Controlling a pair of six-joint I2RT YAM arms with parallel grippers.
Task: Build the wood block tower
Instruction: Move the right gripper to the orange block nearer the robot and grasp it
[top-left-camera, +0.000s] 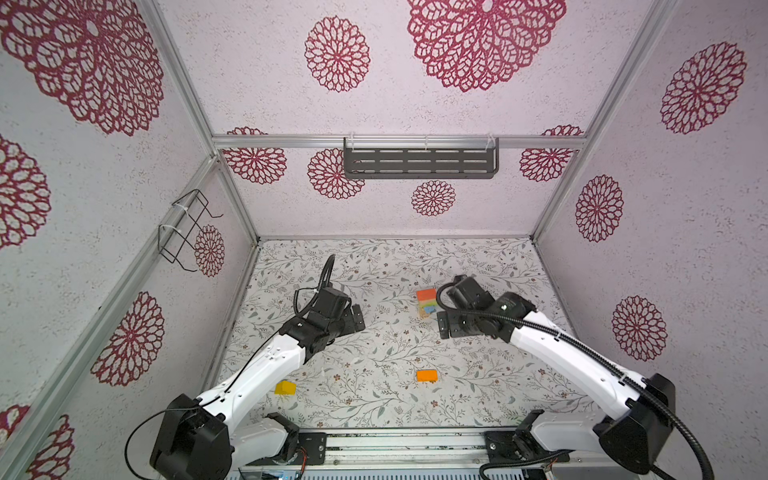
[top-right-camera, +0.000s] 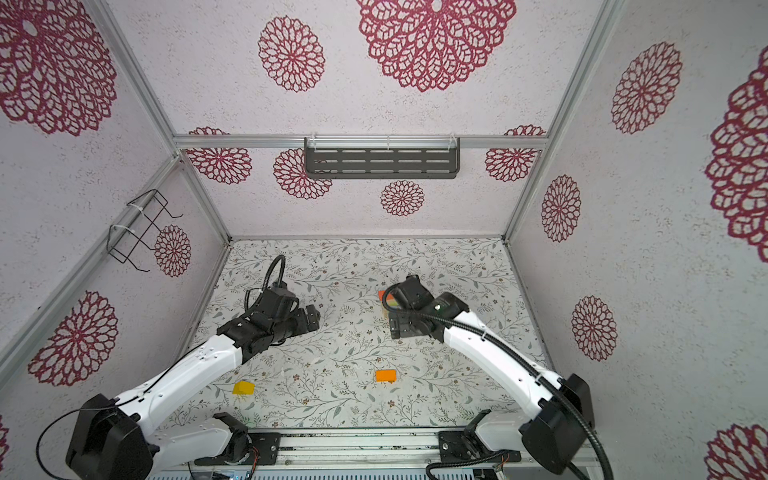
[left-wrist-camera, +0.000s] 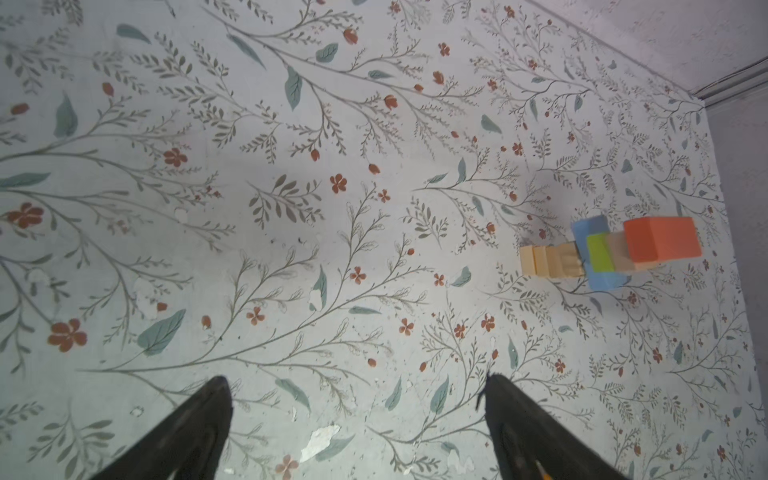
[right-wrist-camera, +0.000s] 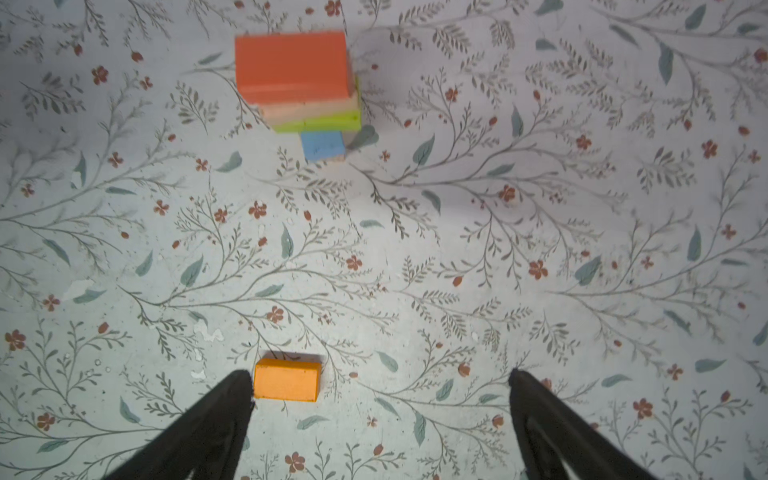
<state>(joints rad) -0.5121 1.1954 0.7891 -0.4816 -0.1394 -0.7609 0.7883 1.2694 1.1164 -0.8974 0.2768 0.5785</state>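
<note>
The wood block tower (top-left-camera: 427, 302) stands a little right of the middle of the table (top-left-camera: 374, 257), somewhat nearer the far edge than the near one. Both arms reach in from the near edge. The left gripper (top-left-camera: 355, 318) hangs over the left half, well apart from the tower; in its wrist view its jaws are spread wide over bare surface with nothing between them. The right gripper (top-left-camera: 444, 326) hangs just beside the tower on its near right side, also spread wide and empty in its wrist view (right-wrist-camera: 380, 374).

The tower is pale natural cubes at the base, then a light blue piece, a lime green bar, a plain bar and a red-orange block (right-wrist-camera: 291, 64) on top. The layers are not flush, and the blue piece juts out to one side in the left wrist view.

Two loose pieces are left. The orange block (top-left-camera: 427, 375) lies near the middle of the near edge. The yellow block (top-left-camera: 285, 388) lies toward the near left corner, beside the left arm.

With the red-orange block seated and neither gripper holding anything, the step in hand looks like fetching the next piece. The orange block seems the handier one for the right gripper. That calls for drawing clear of the tower without brushing it, lowering astride the block's short sides, then setting it squarely on top, gently given the offset layers.
</note>
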